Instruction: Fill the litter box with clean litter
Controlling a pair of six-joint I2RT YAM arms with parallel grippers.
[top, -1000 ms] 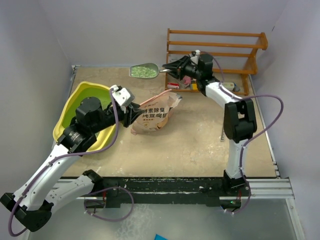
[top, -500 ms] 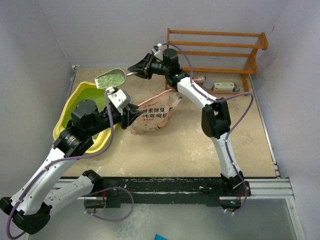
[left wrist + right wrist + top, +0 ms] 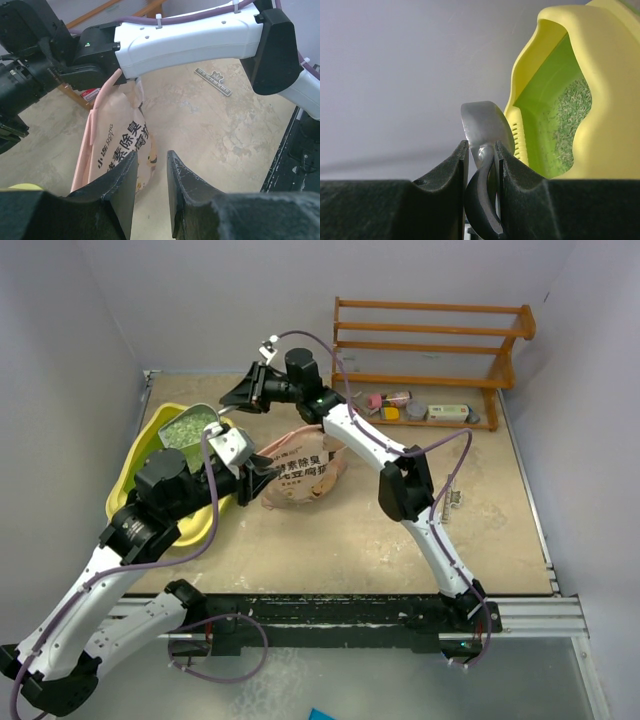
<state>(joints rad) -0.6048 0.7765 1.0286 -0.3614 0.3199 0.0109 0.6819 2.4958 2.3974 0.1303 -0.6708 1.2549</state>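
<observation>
At the near edge of the sandy tabletop (image 3: 400, 530) the two arms rise from their bases. The left arm reaches forward over the right side of the litter box (image 3: 124, 483), a large yellow oval tub lying at the left of the table by the wall. The left gripper (image 3: 262, 468) hovers partly open near the edge of the peach-pink litter bag (image 3: 302, 476); in its wrist view the bag (image 3: 117, 150) is seen beyond the two black fingers. The bag lies just beside the tub, near mid-table. Farther back, the right arm stretches across above the bag, and the right gripper (image 3: 235, 400) grasps the handle of the small silver metal scoop (image 3: 190, 427). Its wrist view shows the fingers pinched on that handle (image 3: 481, 150). The scoop's bowl is heaped with clean litter (image 3: 186, 429) and hangs over the far end of the tub. More pale green granules cover the tub's floor (image 3: 570, 120). At the back right stands a wooden rack (image 3: 430, 345) with small items on its lowest shelf.
</observation>
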